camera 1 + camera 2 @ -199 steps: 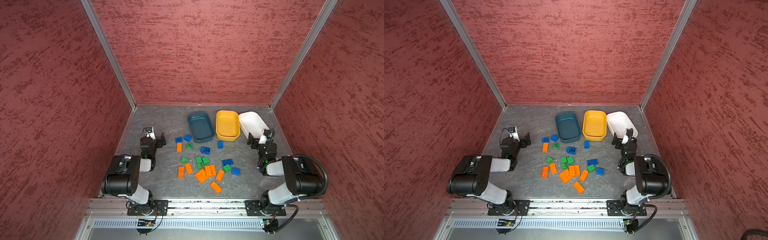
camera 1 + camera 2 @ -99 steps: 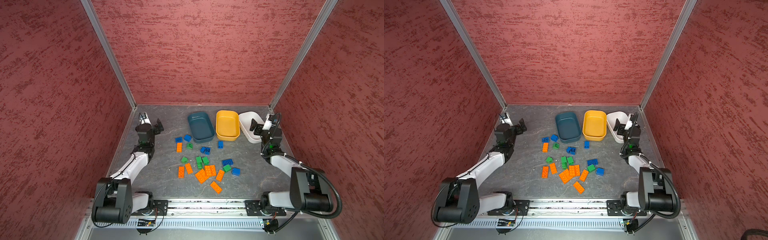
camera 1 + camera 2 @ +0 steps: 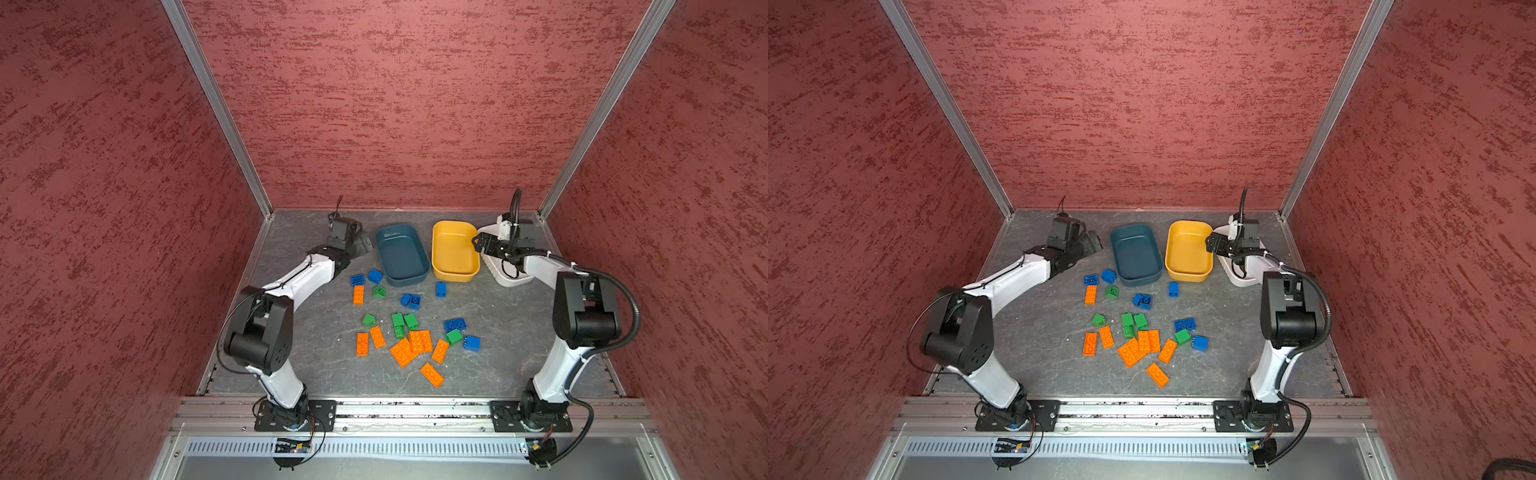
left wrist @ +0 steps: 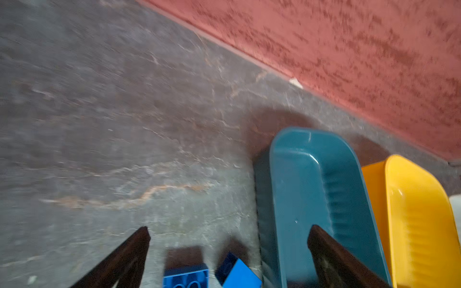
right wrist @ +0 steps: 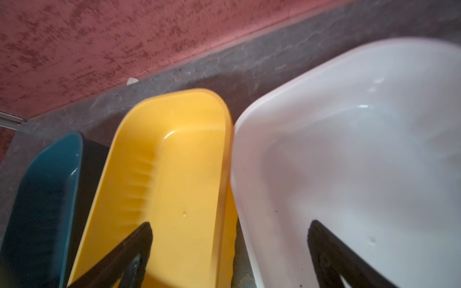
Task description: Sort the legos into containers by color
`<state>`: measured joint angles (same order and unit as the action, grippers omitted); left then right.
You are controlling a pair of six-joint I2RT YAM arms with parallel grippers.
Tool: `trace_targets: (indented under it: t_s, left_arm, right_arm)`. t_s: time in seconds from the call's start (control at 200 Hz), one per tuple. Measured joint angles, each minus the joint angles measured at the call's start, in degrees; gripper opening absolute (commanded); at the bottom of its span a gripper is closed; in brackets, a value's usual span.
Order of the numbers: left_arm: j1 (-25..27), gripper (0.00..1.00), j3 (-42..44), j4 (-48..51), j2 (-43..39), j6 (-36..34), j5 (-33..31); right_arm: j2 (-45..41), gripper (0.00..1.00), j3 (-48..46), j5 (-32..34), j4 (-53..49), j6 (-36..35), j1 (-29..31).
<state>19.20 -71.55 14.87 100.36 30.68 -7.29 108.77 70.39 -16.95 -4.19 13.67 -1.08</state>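
Hovering R pincer (image 5: 230, 224), jaws wide, over yellow tub (image 5: 187, 174), white tub (image 5: 361, 149)

Both top views are bright, even and sharp, with soft short shadows on the tabletop (image 3: 332, 365). Motion blur smears the left wrist view; the right wrist view is dimmer, with small glare spots in the yellow tub (image 5: 189, 174).

Dark-red mottled textured walls (image 3: 395, 104) on three sides, aluminium corner posts (image 3: 217, 108) at the back corners. Grey marbled slate-look floor (image 3: 332, 382), soft even light. Aluminium rail (image 3: 415, 409) across the front edge, slotted vent strip (image 3: 395, 448) just below.
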Motion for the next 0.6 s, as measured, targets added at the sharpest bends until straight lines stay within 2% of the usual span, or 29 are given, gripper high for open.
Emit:
trace_targets:
  t_s: [0.075, 0.215, 0.271, 0.601]
  left_arm:
    - [1.7, 0.99, -4.9, 3.4, 4.6, 0.2, 1.7]
    - [3.6, 0.99, -11.9, 8.2, 10.7, 0.4, 4.8]
    - [3.7, 0.99, -13.9, 9.6, 12.4, 0.4, 6.1]
    - [3.2, 0.99, -28.4, 15.5, 24.0, -2.3, 12.1]
  right_arm:
    - [2.6, 0.86, 3.5, 1.2, -4.8, 0.1, 1.0]
    - [6.0, 0.63, 8.7, 3.7, -11.2, -0.5, 3.0]
    - [7.1, 0.58, 10.3, 4.1, -12.9, -0.6, 3.8]
    - [12.1, 0.49, 17.3, 5.8, -13.8, 4.1, 10.1]
